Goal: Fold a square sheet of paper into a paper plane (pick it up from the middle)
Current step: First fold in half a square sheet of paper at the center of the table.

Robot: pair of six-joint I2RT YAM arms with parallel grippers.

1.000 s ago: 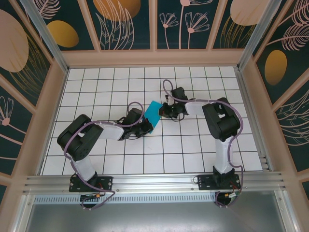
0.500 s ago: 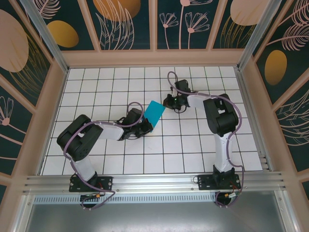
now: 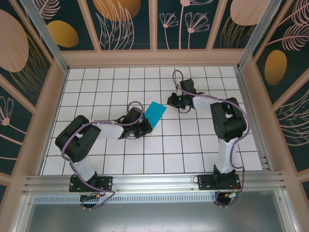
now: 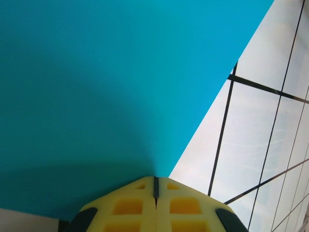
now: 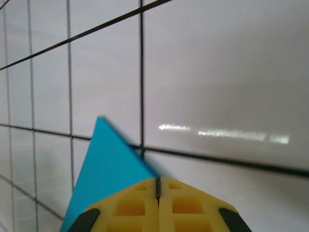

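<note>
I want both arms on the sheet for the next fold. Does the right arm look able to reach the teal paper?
Probably yes: the right gripper hangs close beside the paper, nothing between them, though its jaws are shut.

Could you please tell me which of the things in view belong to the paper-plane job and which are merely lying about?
Part of the job:
- thin teal-blue sheet of paper, pinched in the shut left gripper
- right gripper, shut, close to the paper's corner

Merely there:
- white tiled table
- dark leaf-patterned wall panels
</note>
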